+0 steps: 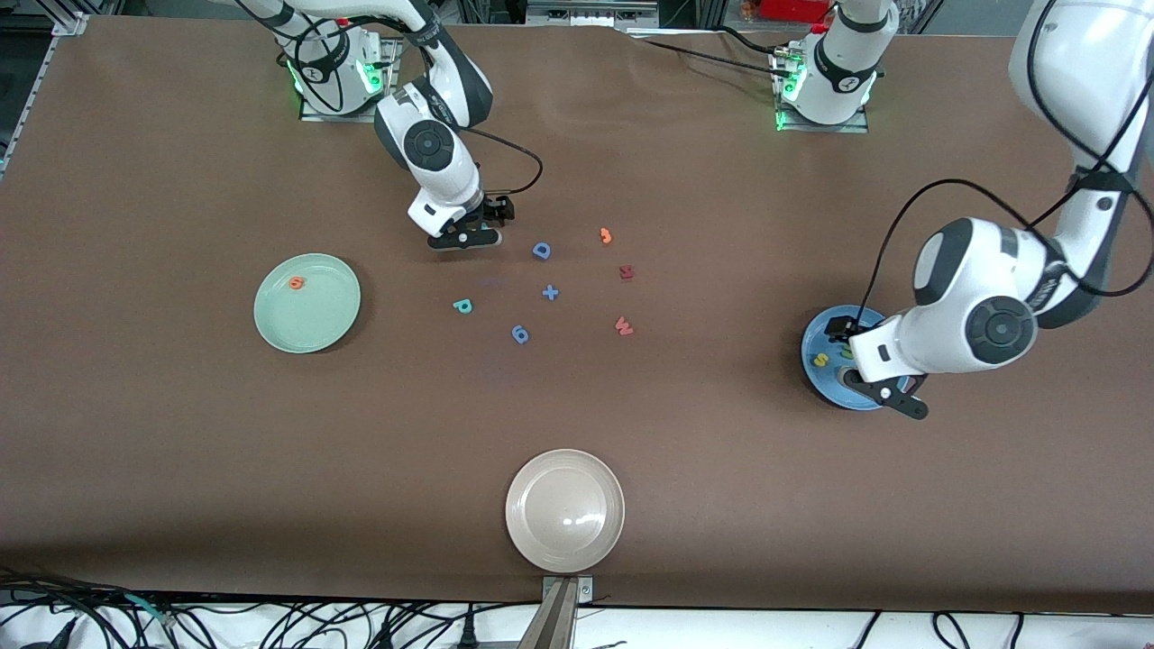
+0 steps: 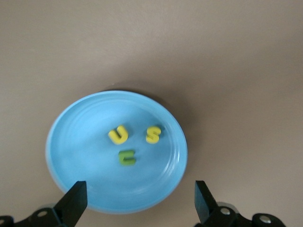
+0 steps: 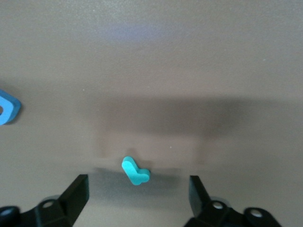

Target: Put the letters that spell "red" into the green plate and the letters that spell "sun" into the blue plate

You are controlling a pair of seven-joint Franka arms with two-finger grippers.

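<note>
The blue plate (image 2: 85,118) holds the yellow "u" (image 2: 118,135), the yellow "s" (image 2: 153,134) and the dark green "n" (image 2: 127,157). My left gripper (image 2: 139,201) hangs open over this plate's edge with nothing between its fingers; in the front view it (image 1: 882,390) covers part of the blue plate (image 1: 822,335). The small teal "r" (image 3: 136,171) lies on the table between the spread fingers of my right gripper (image 3: 139,191), untouched. The green plate (image 1: 315,320) carries the orange "e" (image 1: 297,282). The teal "d" (image 1: 462,306) lies on the table beside it, nearer the front camera than my right gripper (image 1: 464,238).
Loose on the mid-table are a blue capital D (image 1: 541,251), a blue plus (image 1: 550,292), a blue 6 (image 1: 520,334), a red W (image 1: 623,325), a dark red piece (image 1: 627,271) and an orange hooked piece (image 1: 606,236). A beige plate (image 1: 564,510) sits near the front edge.
</note>
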